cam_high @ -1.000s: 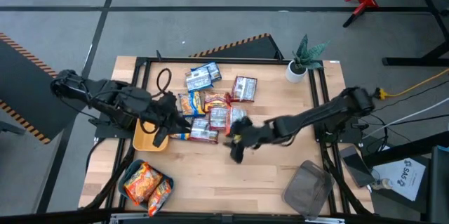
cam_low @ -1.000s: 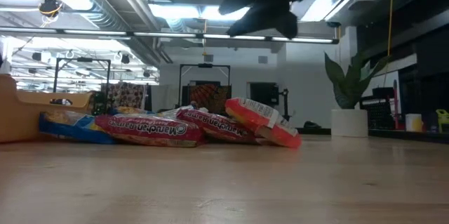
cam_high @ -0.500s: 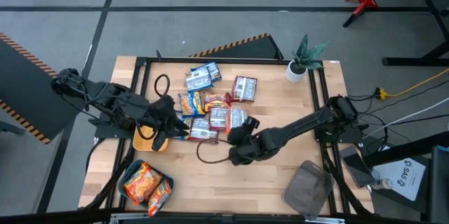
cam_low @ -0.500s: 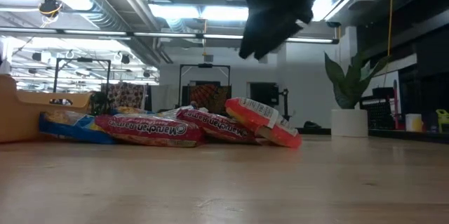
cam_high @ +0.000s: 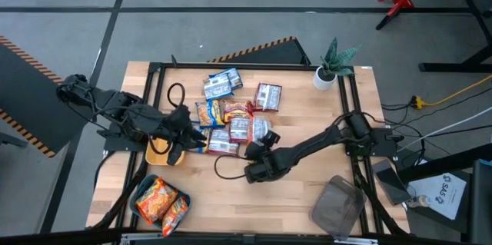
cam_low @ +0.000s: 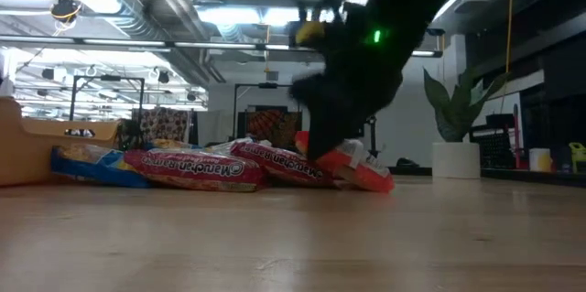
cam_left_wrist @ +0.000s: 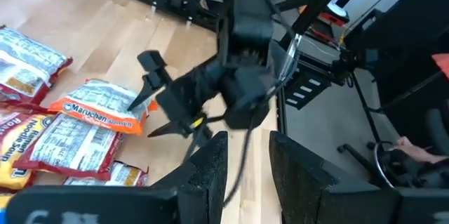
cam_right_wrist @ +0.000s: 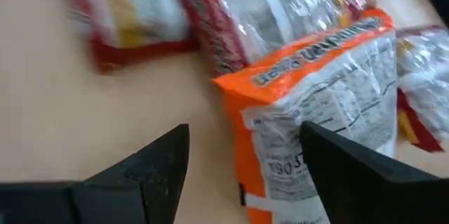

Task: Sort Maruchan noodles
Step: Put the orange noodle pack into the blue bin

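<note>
R gripper (cam_high: 260, 160), fingers wide apart, low just beside crinkly orange-and-silver plastic "Maruchan" packet (cam_right_wrist: 323, 104) at pile's near-right edge. L gripper (cam_high: 178, 144) over flat yellow tray (cam_high: 157, 155), left of pile; fingers slightly apart, empty.

You have three trays on the bench (cam_high: 307, 191): a yellow tray (cam_high: 156, 153), a teal tray (cam_high: 141, 192) and a grey tray (cam_high: 337, 206). The teal tray holds two orange packets (cam_high: 160, 199). Beside the yellow tray, toward the potted plant (cam_high: 332, 64), you have a pile of loose packets (cam_high: 231, 110); you can count about nine, though they overlap, so take that as approximate. Two at the pile's back are blue-and-silver, one orange packet (cam_right_wrist: 319, 122) lies at the pile's edge. You have one plant and two arms.
</note>
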Robot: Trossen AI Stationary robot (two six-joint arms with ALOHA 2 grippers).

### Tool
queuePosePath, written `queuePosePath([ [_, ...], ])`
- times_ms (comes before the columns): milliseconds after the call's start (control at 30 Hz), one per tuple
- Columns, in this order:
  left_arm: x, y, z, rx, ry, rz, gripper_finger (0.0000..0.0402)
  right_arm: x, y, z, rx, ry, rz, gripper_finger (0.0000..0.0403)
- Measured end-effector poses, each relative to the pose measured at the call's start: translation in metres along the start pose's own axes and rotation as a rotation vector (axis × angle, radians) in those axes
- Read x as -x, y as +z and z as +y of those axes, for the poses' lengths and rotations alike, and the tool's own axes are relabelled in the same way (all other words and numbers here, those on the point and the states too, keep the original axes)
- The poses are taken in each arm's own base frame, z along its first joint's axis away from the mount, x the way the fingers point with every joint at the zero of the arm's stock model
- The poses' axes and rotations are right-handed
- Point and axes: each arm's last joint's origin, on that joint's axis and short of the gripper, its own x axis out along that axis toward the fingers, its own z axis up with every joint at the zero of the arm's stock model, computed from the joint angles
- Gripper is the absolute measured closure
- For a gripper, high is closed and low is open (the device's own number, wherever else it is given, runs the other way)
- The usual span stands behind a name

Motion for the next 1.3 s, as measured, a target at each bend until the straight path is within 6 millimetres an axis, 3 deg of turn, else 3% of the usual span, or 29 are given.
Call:
queuePosePath([
  [133,0.000,0.000,0.001,-0.002,0.020,-0.007,0.0301,-0.012,-0.008,-0.006,-0.055,-0.134,0.000,0.0138],
  [367,0.000,-0.003,0.003,-0.011,0.044,0.021,0.0301,-0.013,-0.022,-0.026,-0.064,-0.298,0.124,0.0139],
  [533,0.000,-0.003,0.004,-0.015,0.080,0.007,0.0301,-0.023,-0.026,-0.041,-0.122,-0.341,0.220,0.0149],
  [667,0.000,-0.003,0.005,-0.016,0.107,-0.013,0.0301,-0.039,-0.030,-0.053,-0.170,-0.326,0.321,0.0218],
  [833,0.000,-0.003,0.006,-0.018,0.116,-0.013,0.0301,-0.040,-0.026,-0.057,-0.172,-0.303,0.369,0.0361],
  [900,0.000,-0.003,0.006,-0.018,0.116,-0.013,0.0301,-0.036,-0.022,-0.055,-0.177,-0.280,0.380,0.0390],
  [1100,0.000,-0.003,0.006,-0.018,0.116,-0.013,0.0301,-0.011,0.002,-0.046,-0.174,-0.186,0.394,0.0397],
  [1300,0.000,-0.003,0.005,-0.012,0.099,-0.002,0.0301,0.046,0.042,-0.041,-0.224,0.013,0.309,0.0402],
])
